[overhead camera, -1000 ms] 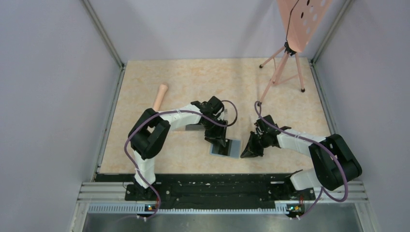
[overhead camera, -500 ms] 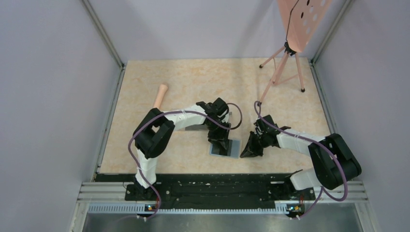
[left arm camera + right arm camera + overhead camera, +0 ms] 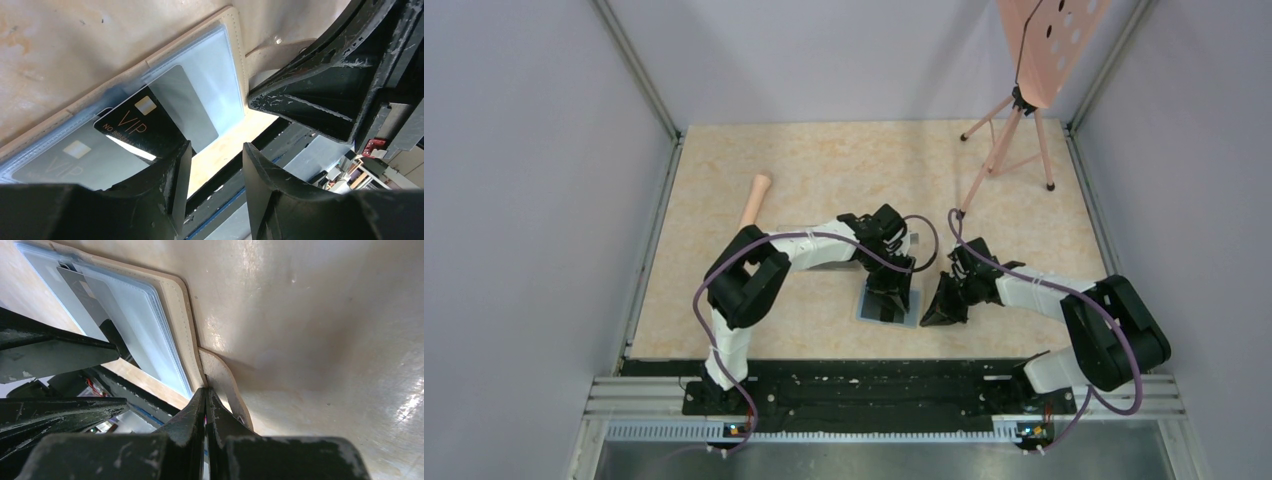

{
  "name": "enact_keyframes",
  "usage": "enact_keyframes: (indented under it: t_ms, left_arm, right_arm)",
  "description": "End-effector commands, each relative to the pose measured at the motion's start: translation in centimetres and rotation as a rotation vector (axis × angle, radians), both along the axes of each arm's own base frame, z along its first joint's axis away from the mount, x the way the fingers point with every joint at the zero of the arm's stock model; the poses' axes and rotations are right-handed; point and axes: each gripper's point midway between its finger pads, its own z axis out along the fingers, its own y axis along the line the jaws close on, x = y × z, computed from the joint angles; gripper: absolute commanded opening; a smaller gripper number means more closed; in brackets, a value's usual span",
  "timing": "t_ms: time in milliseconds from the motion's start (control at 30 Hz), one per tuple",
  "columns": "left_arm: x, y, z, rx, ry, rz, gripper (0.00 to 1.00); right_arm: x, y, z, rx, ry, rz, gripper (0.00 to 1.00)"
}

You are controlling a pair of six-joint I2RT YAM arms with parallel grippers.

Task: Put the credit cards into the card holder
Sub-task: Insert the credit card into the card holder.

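On the table [image 3: 824, 160], a wooden stick [image 3: 754, 200] lies far left, well apart from the rest; the left gripper [image 3: 215, 172] hangs over the open card holder [image 3: 222, 60] near the front edge, jaws apart with only bare table showing between them; its left finger [image 3: 167, 172] overlaps the corner of a black card [image 3: 140, 127] partly inside a clear sleeve; a second card [image 3: 65, 162] sits fully in the sleeve beside it; the right gripper [image 3: 205, 402], jaws together, touches the holder's clasp tab [image 3: 222, 385]; a pink tripod [image 3: 1009, 130] stands far right.
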Motion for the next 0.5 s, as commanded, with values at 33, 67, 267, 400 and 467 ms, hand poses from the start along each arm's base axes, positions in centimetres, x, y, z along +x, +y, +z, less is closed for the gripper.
enact_keyframes:
  t_ms: [33, 67, 267, 400, 467]
  left_arm:
    - [1.7, 0.0, 1.9, 0.013, -0.112, 0.016, 0.50]
    - [2.0, 0.7, 1.9, 0.048, -0.140, 0.029, 0.51]
    - [2.9, 3.9, 0.4, 0.209, -0.200, 0.096, 0.57]
    - [2.3, 3.8, -1.3, 0.229, -0.140, 0.087, 0.57]
    - [2.2, 3.3, -1.8, 0.214, -0.119, 0.078, 0.57]
  right_arm:
    - [0.4, -0.5, -0.7, -0.032, -0.020, 0.002, 0.00]
    - [0.4, -0.5, -0.7, -0.031, -0.020, 0.002, 0.00]
    - [0.4, -0.5, -0.7, -0.029, -0.023, 0.003, 0.00]
    - [0.3, -0.5, -0.8, -0.030, -0.021, 0.004, 0.00]
    - [0.2, -0.5, -0.8, -0.029, -0.019, 0.007, 0.00]
